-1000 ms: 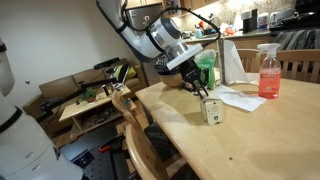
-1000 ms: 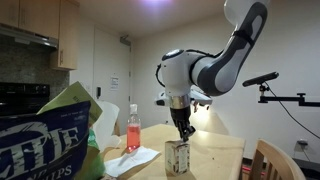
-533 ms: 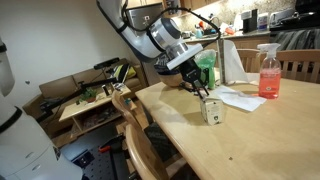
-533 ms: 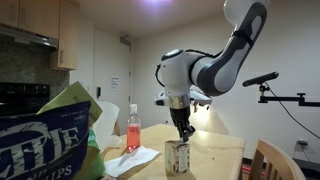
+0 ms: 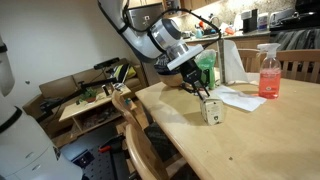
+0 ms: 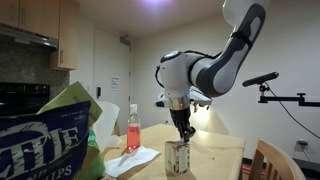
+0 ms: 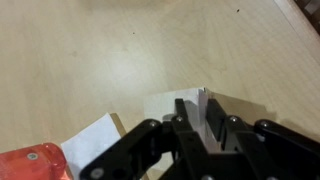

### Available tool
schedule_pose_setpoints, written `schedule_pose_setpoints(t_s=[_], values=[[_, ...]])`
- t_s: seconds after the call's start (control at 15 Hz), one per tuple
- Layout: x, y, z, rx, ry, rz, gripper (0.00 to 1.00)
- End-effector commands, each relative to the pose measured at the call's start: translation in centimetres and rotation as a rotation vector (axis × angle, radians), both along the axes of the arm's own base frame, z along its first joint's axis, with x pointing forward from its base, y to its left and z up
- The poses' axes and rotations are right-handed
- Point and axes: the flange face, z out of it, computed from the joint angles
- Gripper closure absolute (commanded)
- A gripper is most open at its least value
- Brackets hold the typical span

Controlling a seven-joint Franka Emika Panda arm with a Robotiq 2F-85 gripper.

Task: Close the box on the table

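The box [image 5: 212, 110] is a small cream-white carton standing upright on the wooden table [image 5: 250, 140], also seen in an exterior view [image 6: 178, 157]. My gripper [image 5: 203, 94] reaches down onto its top from above. In the wrist view the two black fingers [image 7: 186, 112] stand close on either side of an upright white flap [image 7: 203, 98] of the box, and the gripper [image 7: 200, 106] is part open around that flap. The box's body below is mostly hidden by the fingers.
A pink spray bottle [image 5: 268, 72] and flat white paper sheets [image 5: 238, 97] lie behind the box. A green bag [image 5: 207, 68] sits by the arm. Wooden chairs [image 5: 135, 130] stand at the table's edge. A cluttered low bench [image 5: 85, 100] is beyond. A chip bag [image 6: 50, 140] blocks the foreground.
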Motion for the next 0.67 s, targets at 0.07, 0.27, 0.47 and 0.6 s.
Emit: schedule_pose_setpoints(t_s=[0.07, 0.27, 0.47, 0.6], values=[[0.59, 0.10, 0.11, -0.034, 0.013, 0.003, 0.70], [0.70, 0.05, 0.01, -0.036, 0.014, 0.000, 0.67], [0.73, 0.03, -0.08, -0.038, 0.016, -0.001, 0.66], [0.74, 0.04, -0.13, -0.040, 0.018, -0.001, 0.68]])
